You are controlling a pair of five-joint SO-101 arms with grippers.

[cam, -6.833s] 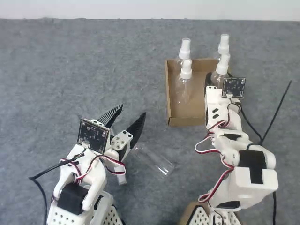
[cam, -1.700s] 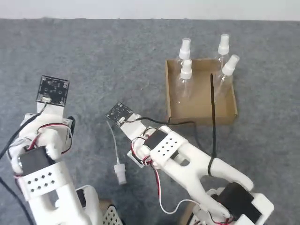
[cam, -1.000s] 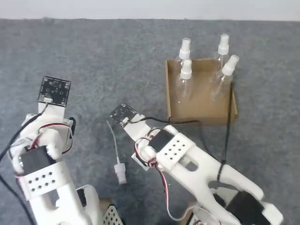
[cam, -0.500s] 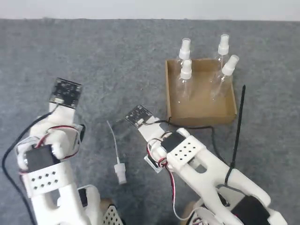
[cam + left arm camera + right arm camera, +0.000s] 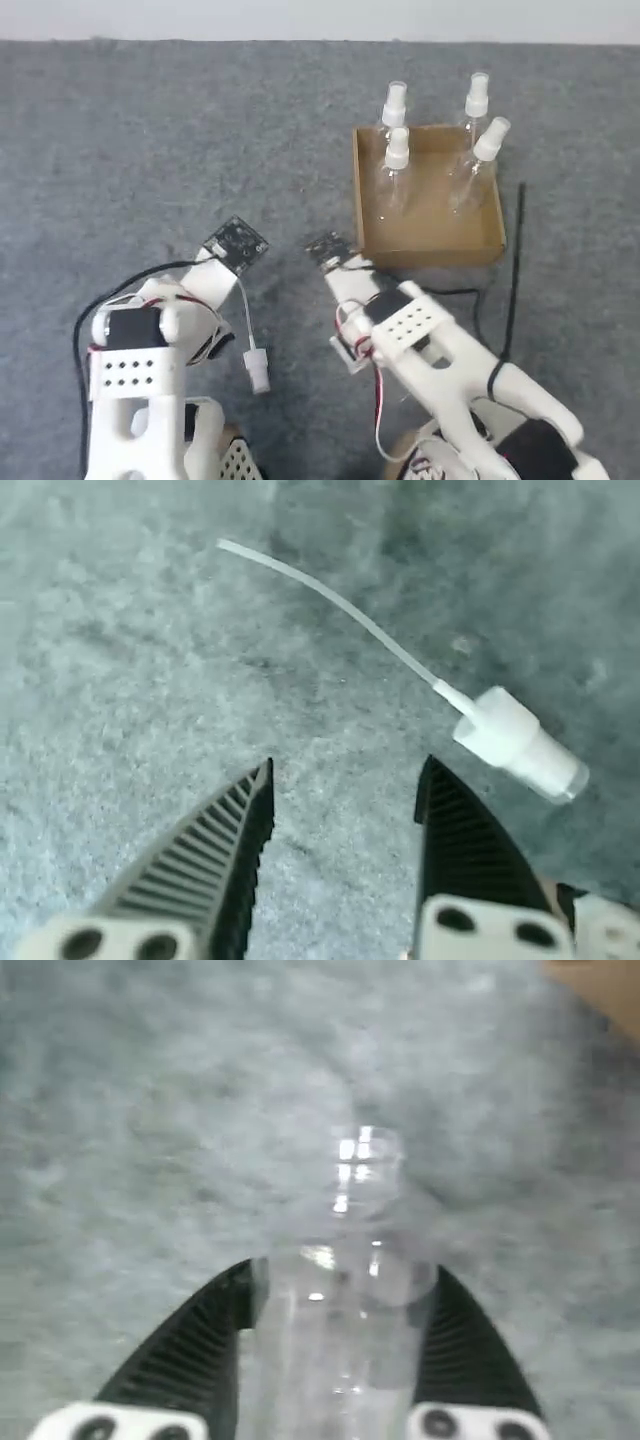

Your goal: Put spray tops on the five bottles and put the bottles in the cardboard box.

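Hanging partly open and empty, the left gripper (image 5: 348, 770) has the spray top (image 5: 515, 742) lying on the carpet (image 5: 120, 630) off beyond one finger, so a straight drop may pinch only its thin tube or nothing. The right gripper (image 5: 340, 1270) clasps the uncapped bottle (image 5: 365, 1180) by its slick body, which could tilt or slip during capping, short of the cardboard box (image 5: 428, 250) holding four capped bottles (image 5: 397, 165)

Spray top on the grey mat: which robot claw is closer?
Left. The left gripper hangs open right by the spray top; the right gripper sits farther off, clamped on the clear bottle.
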